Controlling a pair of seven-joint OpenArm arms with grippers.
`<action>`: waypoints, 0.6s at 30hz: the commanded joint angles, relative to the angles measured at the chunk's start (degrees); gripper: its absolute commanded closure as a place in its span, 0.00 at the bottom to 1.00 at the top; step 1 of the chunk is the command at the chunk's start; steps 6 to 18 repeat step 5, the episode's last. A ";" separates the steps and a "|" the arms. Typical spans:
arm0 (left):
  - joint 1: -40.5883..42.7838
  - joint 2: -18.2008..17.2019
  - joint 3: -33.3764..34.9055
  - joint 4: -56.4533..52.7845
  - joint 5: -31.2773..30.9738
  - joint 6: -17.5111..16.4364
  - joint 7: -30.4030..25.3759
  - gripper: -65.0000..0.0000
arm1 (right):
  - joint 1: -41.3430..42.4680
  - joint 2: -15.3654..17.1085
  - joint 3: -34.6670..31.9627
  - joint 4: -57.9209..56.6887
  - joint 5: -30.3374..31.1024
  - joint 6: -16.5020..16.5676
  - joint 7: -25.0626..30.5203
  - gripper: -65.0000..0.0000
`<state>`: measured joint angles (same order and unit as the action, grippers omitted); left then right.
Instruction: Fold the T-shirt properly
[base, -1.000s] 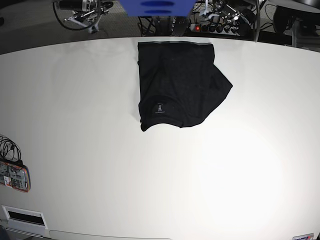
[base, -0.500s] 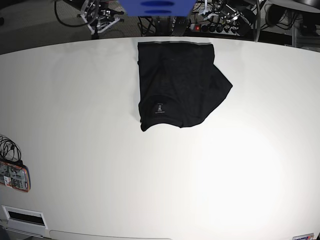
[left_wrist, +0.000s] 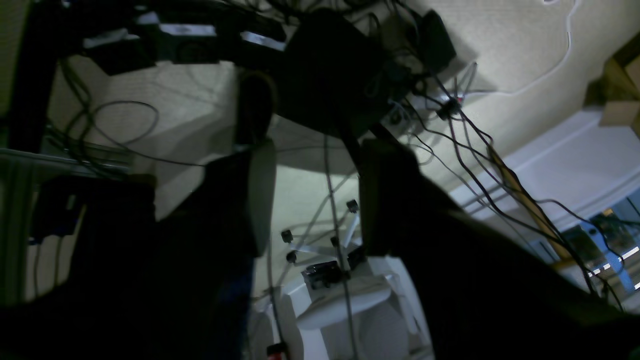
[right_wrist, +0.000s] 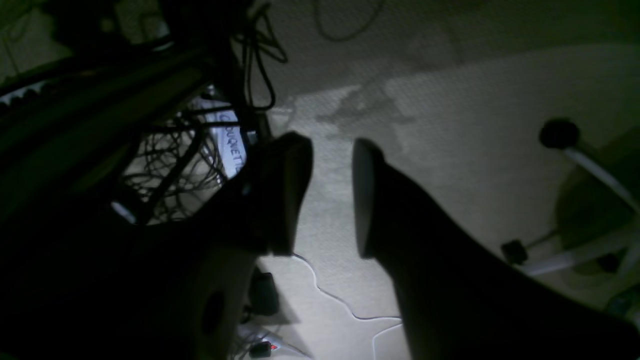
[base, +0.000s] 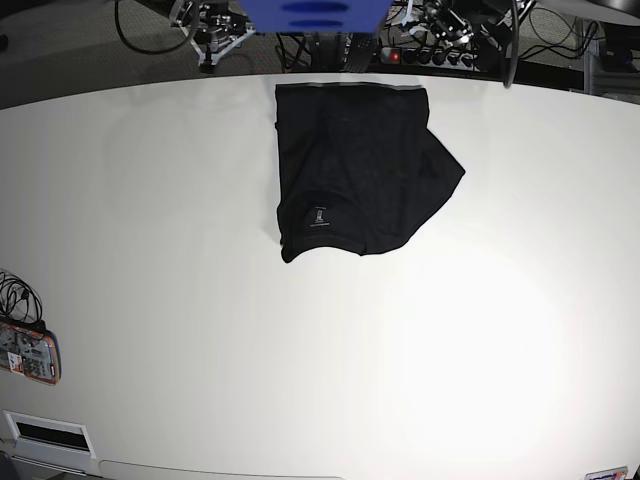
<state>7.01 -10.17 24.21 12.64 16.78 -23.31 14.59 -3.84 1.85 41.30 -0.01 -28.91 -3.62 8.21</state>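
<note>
In the left wrist view, the left tool (left_wrist: 312, 195) hangs over carpeted floor (left_wrist: 500, 45), its two dark fingers (left_wrist: 257, 195) spread apart with nothing between them. Tangled cables (left_wrist: 465, 125) and the wheeled base of a chair (left_wrist: 320, 240) show beyond the gap.

In the right wrist view, the right tool (right_wrist: 330, 192) also faces the floor, its fingers (right_wrist: 287, 190) parted by a narrower gap and pinching nothing. A thin white cable (right_wrist: 345, 300) trails across the carpet below them.

In the base view, the T-shirt (base: 355, 170) lies folded on the white tabletop (base: 300, 350), near the far edge and a little right of centre. A small pale label mark (base: 318, 215) faces up near its front left corner, and one sleeve bulges out to the right. A blue object (base: 315, 14) sits just beyond the far edge, and an orange-edged device (base: 30, 352) rests at the tabletop's left rim.
</note>
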 joint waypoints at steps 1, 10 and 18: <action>0.25 -0.24 0.01 -0.03 -0.03 -0.47 0.49 0.59 | -0.08 0.04 0.06 0.01 -0.06 0.23 0.28 0.72; 0.25 -0.16 -0.16 -0.03 -0.03 -0.47 0.49 0.59 | -0.08 0.04 0.06 0.01 -0.06 0.23 0.28 0.72; 0.25 -0.16 -0.16 -0.03 -0.03 -0.47 0.49 0.59 | -0.08 0.04 0.06 0.01 -0.06 0.23 0.28 0.72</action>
